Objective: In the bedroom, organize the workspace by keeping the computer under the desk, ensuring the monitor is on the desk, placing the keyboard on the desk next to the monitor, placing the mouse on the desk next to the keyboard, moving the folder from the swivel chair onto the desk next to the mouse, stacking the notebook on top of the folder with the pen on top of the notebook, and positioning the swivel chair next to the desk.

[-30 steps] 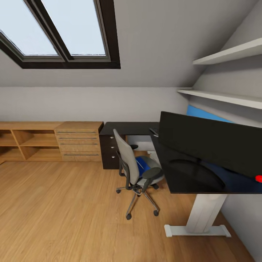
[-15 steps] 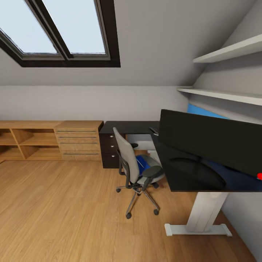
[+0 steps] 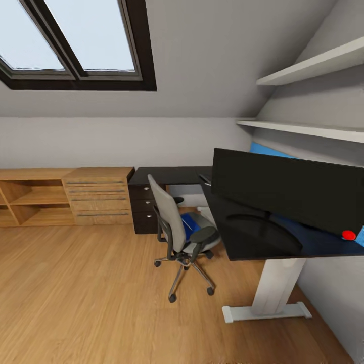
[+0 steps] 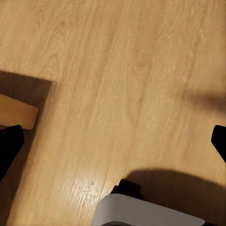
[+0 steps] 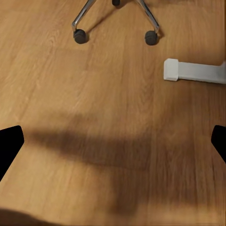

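Observation:
The grey swivel chair (image 3: 174, 227) stands on the wooden floor beside the black L-shaped desk (image 3: 253, 242), with the blue folder (image 3: 188, 222) lying on its seat. The black monitor (image 3: 288, 189) stands on the desk, seen from the front. A small dark object, perhaps the keyboard (image 3: 205, 178), lies on the desk beyond the monitor. A small red item (image 3: 348, 234) sits at the desk's right end. My left gripper (image 4: 114, 148) is open over bare floor. My right gripper (image 5: 114, 146) is open above the floor near the chair's casters (image 5: 80, 36).
A wooden shelf and drawer unit (image 3: 76, 196) lines the far wall, next to dark desk drawers (image 3: 144, 207). The desk's white foot (image 5: 193, 70) rests on the floor near the casters. Two wall shelves (image 3: 308, 129) hang above the desk. My white base (image 4: 141, 212) shows below the left gripper.
The whole head view has shifted a little to the left, so the camera has turned or moved right. Chair, desk and monitor keep their places relative to each other.

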Motion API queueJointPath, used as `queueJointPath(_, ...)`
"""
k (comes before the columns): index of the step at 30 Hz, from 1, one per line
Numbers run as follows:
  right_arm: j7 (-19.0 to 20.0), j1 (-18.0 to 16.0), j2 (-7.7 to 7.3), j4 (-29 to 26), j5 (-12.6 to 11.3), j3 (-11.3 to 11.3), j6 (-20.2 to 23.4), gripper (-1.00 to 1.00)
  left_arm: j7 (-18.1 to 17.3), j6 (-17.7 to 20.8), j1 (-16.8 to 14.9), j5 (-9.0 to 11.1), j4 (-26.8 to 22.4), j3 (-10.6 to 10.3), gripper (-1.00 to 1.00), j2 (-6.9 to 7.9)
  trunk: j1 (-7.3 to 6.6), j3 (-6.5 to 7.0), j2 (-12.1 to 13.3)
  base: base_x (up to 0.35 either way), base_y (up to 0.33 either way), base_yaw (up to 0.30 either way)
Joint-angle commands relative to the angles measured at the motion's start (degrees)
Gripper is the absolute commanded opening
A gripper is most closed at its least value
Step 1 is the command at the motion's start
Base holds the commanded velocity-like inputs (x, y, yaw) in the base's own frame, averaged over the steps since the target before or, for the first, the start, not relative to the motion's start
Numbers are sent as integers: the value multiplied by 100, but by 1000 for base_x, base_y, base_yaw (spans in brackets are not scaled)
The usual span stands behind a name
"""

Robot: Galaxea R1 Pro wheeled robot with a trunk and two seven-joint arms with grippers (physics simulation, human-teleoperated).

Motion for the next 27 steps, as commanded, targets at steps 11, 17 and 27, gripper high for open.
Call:
queueJointPath(11,-2,-4,0,5,-1,13,2,100,-16,1,1,65,-7,11,100,13,242,-203,-446,0,271,-27)
queueJointPath(17,-2,-4,-1,5,-1,13,3,100,-17,-15,1,65,-7,13,100,6,374,-311,-686,0,337,-2)
queueJointPath(27,-2,-5,2,5,-1,13,3,100,-17,-39,1,57,-8,16,100,-4,594,-491,-1087,0,218,0)
